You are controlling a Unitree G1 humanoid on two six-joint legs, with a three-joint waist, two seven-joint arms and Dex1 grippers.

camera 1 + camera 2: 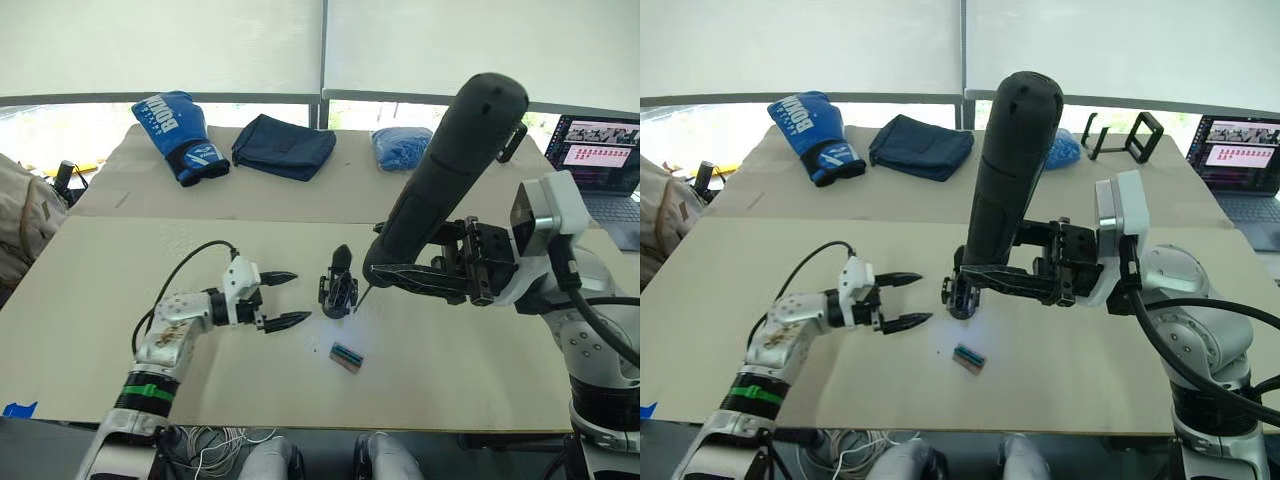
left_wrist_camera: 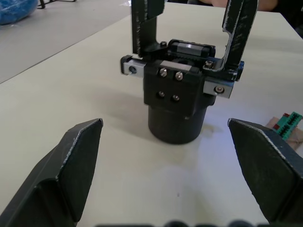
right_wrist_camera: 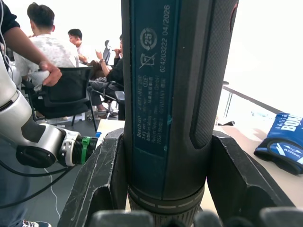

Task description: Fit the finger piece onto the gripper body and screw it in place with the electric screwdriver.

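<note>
Beige table [image 1: 450, 380], boxing glove [image 1: 180, 135] by bright windows, right claw [image 1: 400, 275] gripping electric screwdriver [image 1: 445, 170], left claw [image 1: 277, 299] wide

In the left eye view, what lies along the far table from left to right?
Blue boxing glove → folded dark blue cloth → crumpled blue bag → laptop.
</note>
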